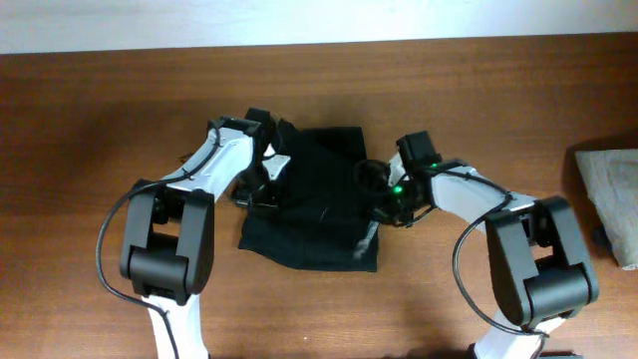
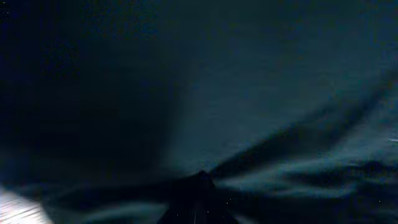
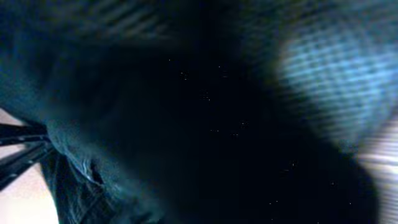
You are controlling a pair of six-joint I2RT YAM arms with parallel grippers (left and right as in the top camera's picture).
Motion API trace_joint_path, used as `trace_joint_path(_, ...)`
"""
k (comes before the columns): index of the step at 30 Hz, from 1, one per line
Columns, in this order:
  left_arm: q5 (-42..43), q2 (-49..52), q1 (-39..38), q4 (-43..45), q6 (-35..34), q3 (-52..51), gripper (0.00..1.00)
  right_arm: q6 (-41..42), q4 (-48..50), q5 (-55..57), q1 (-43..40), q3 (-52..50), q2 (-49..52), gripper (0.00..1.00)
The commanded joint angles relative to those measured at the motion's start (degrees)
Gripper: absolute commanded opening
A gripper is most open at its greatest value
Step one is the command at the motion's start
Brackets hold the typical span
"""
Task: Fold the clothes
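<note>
The black clothes (image 1: pixel 314 199) lie bunched in the middle of the wooden table. My left gripper (image 1: pixel 261 184) is at the garment's left edge. In the left wrist view, black fabric (image 2: pixel 249 93) fills the frame and is drawn into a pinched peak (image 2: pixel 202 177) at the jaws. My right gripper (image 1: pixel 382 199) is at the garment's right edge. In the right wrist view, dark fabric (image 3: pixel 155 112) covers nearly everything and hides the fingers.
A smaller light grey folded cloth (image 1: pixel 610 199) lies at the table's right edge. Bare wooden table (image 1: pixel 100 120) surrounds the garment. The table's far edge meets a white wall at the top.
</note>
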Motion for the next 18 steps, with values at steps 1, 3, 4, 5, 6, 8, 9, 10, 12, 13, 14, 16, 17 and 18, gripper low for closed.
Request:
trace_joint_path(1, -6.34, 0.48, 3.85, 1.05, -3.39, 0.74, 0.11, -5.29, -0.39, 1.40, -4.35, 0.17, 0.92, 0.05)
trace_joint_path(3, -4.92, 0.22, 4.46, -4.92, -3.37, 8.02, 0.22, -15.37, -6.93, -2.29, -5.84, 1.77, -3.98, 0.13)
trace_joint_path(4, -4.92, 0.22, 4.44, -6.91, -3.34, 11.19, 0.25, -15.87, -9.35, -2.78, -5.70, 1.86, -6.73, 0.19)
trace_joint_path(5, -4.87, 0.22, 4.17, -9.46, -2.75, 18.03, 0.30, -15.87, -12.50, -3.32, -4.68, 1.86, -11.78, 0.28)
trace_joint_path(6, -4.90, 0.22, 3.93, -9.60, -2.25, 23.08, 0.33, -15.30, -14.23, -3.32, -3.34, 1.84, -15.21, 0.29)
trace_joint_path(8, -1.62, 0.22, 3.30, -3.82, 4.92, 25.88, 0.33, -8.35, -18.32, -3.30, 0.35, 1.81, -17.31, 0.10)
trace_joint_path(9, 1.29, 0.79, 2.86, -1.16, 12.63, 25.70, 0.29, -7.19, -19.17, -3.32, 2.40, 1.60, -16.94, 0.11)
trace_joint_path(10, 2.45, 1.36, 2.62, -0.68, 15.91, 25.59, 0.27, -5.20, -20.02, -3.32, 4.83, 1.40, -16.72, 0.15)
trace_joint_path(12, 4.85, 4.07, 1.92, -0.79, 22.36, 25.03, 0.23, 0.26, -19.96, -1.68, 10.29, 0.92, -16.68, 0.19)
trace_joint_path(13, 4.72, 6.23, 1.40, -0.52, 24.26, 25.03, 0.22, 6.78, -19.82, 4.04, 13.35, 0.13, -16.55, 0.24)
trace_joint_path(14, 4.07, 7.96, 1.31, -0.09, 24.37, 25.03, 0.20, 12.48, -18.93, 7.96, 15.32, -1.16, -15.78, 0.36)
trace_joint_path(16, 3.96, 10.71, 1.55, -0.42, 24.30, 25.03, 0.15, 17.40, -14.10, 7.69, 15.96, -4.35, -13.86, 0.36)
trace_joint_path(17, 3.93, 10.93, 1.64, -0.87, 24.30, 25.03, 0.14, 19.52, -11.34, 7.69, 15.54, -6.27, -12.55, 0.36)
trace_joint_path(18, 3.91, 10.91, 1.64, -1.03, 24.30, 25.05, 0.14, 21.14, -8.76, 7.69, 14.88, -7.65, -11.34, 0.36)
